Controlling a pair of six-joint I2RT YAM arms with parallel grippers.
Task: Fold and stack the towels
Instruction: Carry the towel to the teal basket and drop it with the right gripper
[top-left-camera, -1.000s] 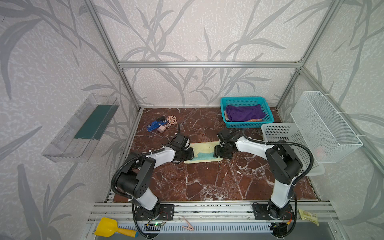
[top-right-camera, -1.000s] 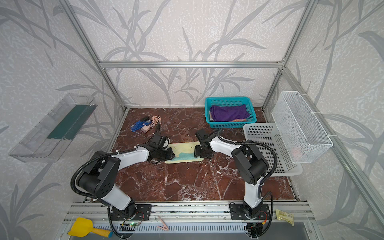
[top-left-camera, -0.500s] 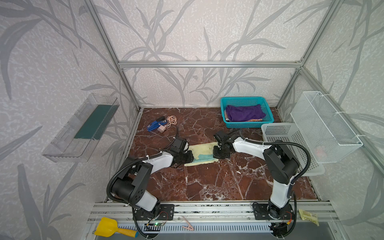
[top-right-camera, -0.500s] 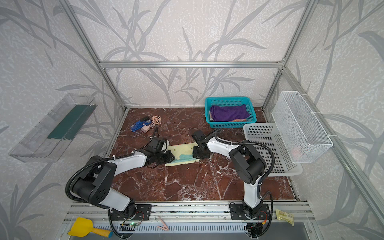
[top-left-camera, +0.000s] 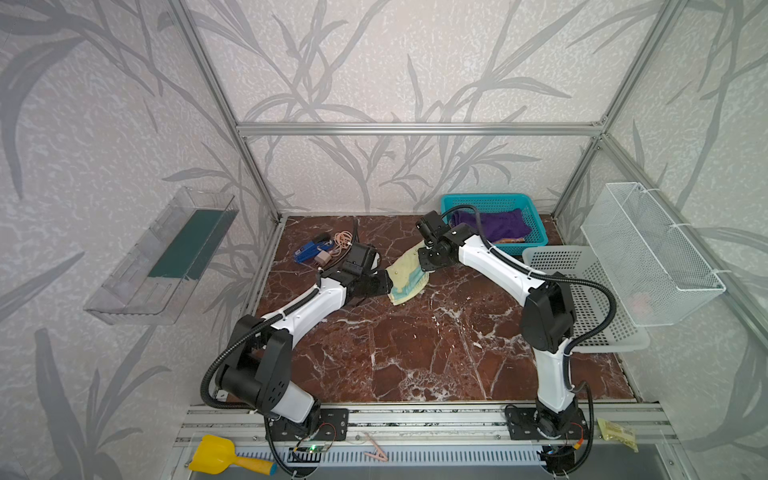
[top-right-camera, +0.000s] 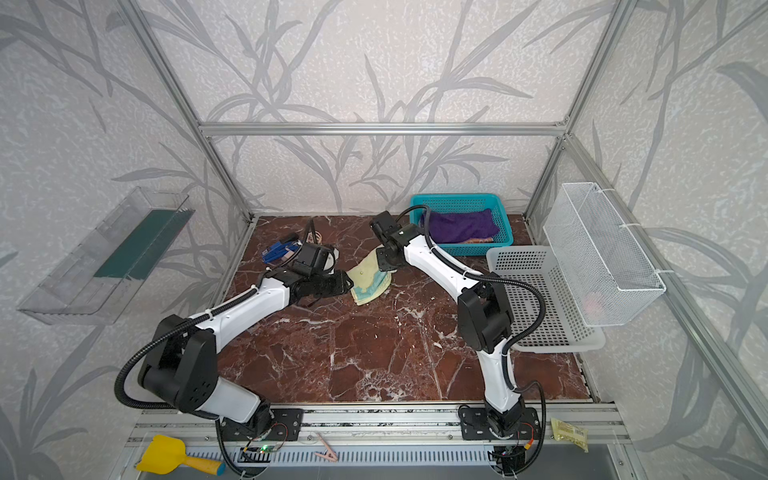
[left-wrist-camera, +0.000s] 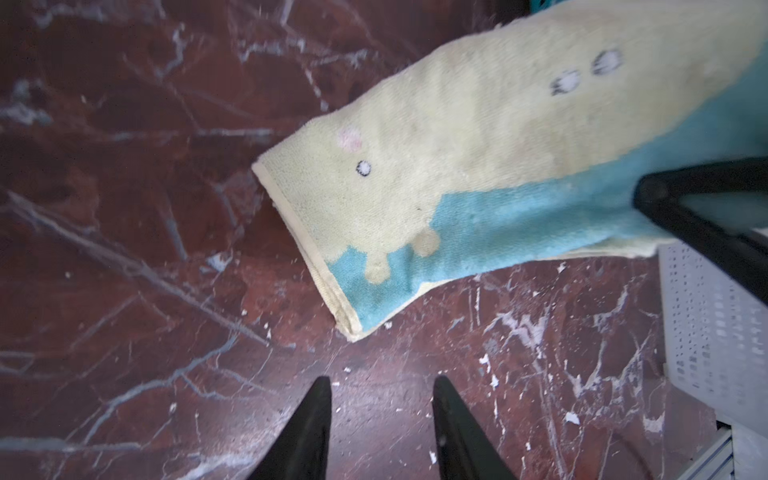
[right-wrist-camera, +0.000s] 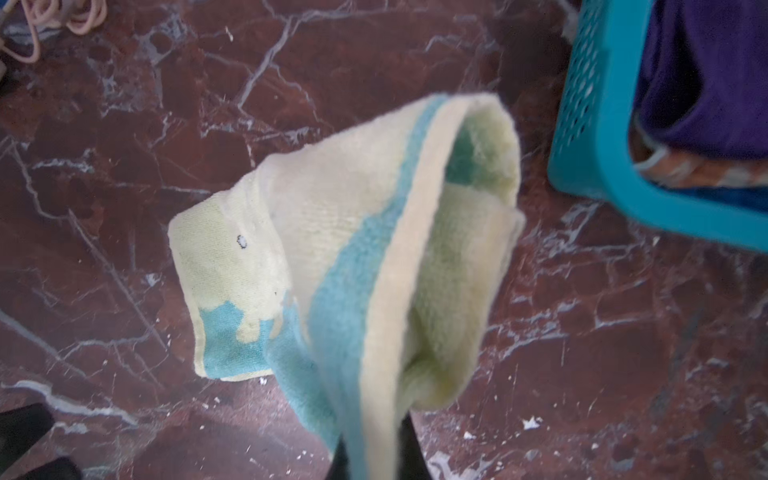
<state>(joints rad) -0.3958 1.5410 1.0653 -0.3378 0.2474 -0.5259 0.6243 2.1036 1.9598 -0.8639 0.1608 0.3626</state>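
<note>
Yellow towel (top-left-camera: 409, 277): soft terry, light and limp, so I judge it will sag wherever I leave it unsupported. My right gripper (right-wrist-camera: 376, 451) is pressed together on one end of it. That end is lifted, while the far end droops and seems to rest on the table (top-left-camera: 415, 357), mid-table toward the back, between my two wrists. In the right wrist view the folded layers gape like a mouth, so they can slide apart if I pinch only one of them.

My left gripper (left-wrist-camera: 381, 386) is spread and empty, raised over the marble, just short of the towel's free corner. That hemmed corner looks like the place to take hold. The hem is the firmest part, and a bite across the whole edge should catch every layer. A mid-cloth grab would only bunch the terry.

The teal basket (top-left-camera: 486, 198) stands close behind my right wrist, with the purple towel (top-left-camera: 503, 224) on top. An orange edge (right-wrist-camera: 698, 170) and a blue one (right-wrist-camera: 731, 194) show under it. The basket's near wall is the edge to clear when carrying the towel in. The white basket (top-left-camera: 582, 291) lines the right side, and a blue gadget (top-left-camera: 309, 252) and a cord (top-left-camera: 343, 239) lie just behind my left wrist. The bare marble toward my bases is the widest stretch, which I judge the best room to lay out and fold.
</note>
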